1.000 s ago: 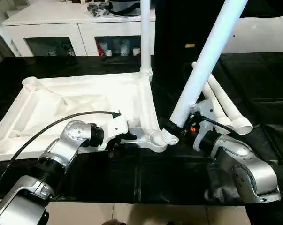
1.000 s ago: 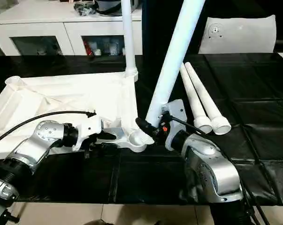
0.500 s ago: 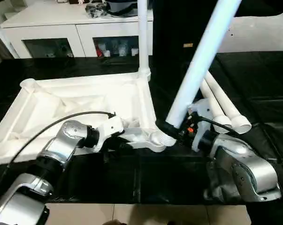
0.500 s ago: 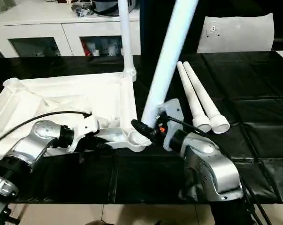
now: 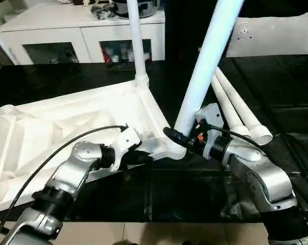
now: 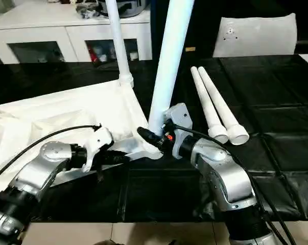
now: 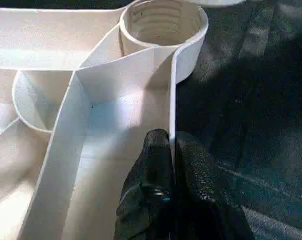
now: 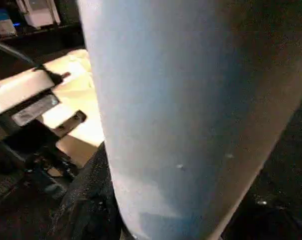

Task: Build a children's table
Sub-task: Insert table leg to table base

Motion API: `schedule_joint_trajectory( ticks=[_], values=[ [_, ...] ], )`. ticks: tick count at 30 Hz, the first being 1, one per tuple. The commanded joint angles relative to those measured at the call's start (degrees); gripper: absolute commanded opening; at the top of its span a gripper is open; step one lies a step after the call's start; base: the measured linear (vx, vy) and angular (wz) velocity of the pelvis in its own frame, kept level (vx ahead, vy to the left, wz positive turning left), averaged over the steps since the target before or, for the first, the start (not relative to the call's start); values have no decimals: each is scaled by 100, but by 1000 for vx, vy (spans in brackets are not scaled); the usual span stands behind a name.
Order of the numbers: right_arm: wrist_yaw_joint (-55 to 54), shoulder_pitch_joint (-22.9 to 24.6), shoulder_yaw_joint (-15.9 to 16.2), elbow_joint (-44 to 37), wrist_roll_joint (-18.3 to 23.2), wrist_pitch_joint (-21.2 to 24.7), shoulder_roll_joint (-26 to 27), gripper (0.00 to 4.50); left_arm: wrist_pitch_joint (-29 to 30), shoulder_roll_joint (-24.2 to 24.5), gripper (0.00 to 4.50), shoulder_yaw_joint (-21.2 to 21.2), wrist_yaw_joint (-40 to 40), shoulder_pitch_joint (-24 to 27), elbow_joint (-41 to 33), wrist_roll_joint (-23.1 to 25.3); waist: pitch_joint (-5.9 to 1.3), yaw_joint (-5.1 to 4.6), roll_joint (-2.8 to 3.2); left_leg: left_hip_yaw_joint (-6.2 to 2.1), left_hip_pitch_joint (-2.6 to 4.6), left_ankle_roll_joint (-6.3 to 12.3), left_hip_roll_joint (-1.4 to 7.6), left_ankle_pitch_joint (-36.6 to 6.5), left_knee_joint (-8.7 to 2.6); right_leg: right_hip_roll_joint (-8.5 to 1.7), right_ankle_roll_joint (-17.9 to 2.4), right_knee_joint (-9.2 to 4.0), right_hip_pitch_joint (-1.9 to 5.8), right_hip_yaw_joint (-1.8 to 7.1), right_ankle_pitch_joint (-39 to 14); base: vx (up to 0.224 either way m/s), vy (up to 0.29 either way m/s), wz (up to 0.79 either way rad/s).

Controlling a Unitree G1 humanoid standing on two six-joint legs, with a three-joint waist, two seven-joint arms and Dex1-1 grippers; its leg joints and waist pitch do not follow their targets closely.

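Note:
The white tabletop lies underside up on the black table. One leg stands upright in its far corner socket. My left gripper is shut on the thin rim wall just beside the near right corner socket. My right gripper is shut on the lower end of a second leg. That leg leans up to the right, and its foot rests at the same socket. Black fingers wrap this leg in the right wrist view.
Two more white legs lie side by side on the black table, right of my right arm. A white glass-door cabinet stands behind the table. A white seat back shows at the far right.
My left gripper has shut on the tabletop's rim. The tabletop has swung round, its left end nearer me. The held leg's foot has moved from beside the corner socket onto it.

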Motion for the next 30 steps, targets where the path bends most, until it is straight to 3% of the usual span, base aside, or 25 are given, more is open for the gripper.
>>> schedule_joint_trajectory(
  ticks=[1,5,9,16,23,24,29,30],
  values=[
    [-86,-86,-167,75,11,-117,31,191,-7,77,0,-12,72,67,-179,96,-361,15,-102,-299,71,256,494,-1312,-424,-612,-59,-585,241,419,-2864,0,0,0],
    [5,-97,-105,220,-20,-244,54,191,-94,164,0,-45,2,164,-283,114,-377,20,-50,-300,60,252,495,-1283,-425,-628,-178,-546,246,443,-2553,0,0,0],
    [138,-113,-16,343,-36,-270,78,191,-138,176,0,6,64,236,-256,122,-384,39,-77,-289,44,319,497,-1146,-424,-619,-290,-514,268,446,-2338,0,0,0],
    [248,-198,138,641,-161,-147,-10,191,-183,235,0,-33,-130,309,-281,83,-369,34,-121,-277,47,311,477,-1188,-415,-630,-225,-546,264,446,-2633,0,0,0],
    [394,-276,254,829,-265,-102,-83,191,-290,285,0,-45,-416,250,-273,-28,-374,56,-134,-282,48,320,505,-1102,-426,-628,-269,-506,260,456,-2490,0,0,0],
    [415,-302,262,875,-257,-89,-70,191,-349,316,0,-83,-498,242,-282,-11,-373,51,-164,-274,51,320,504,-1132,-426,-630,-268,-518,256,459,-2509,0,0,0],
    [541,-385,328,971,-253,10,-74,191,-365,335,0,-91,-524,236,-286,30,-368,56,-150,-280,63,268,514,-1206,-435,-634,-283,-519,253,465,-2554,0,0,0],
    [626,-415,382,990,-260,88,-98,191,-371,324,0,-72,-517,222,-259,32,-367,55,-180,-284,56,261,512,-1212,-437,-641,-292,-509,262,465,-2560,0,0,0]
  ],
)
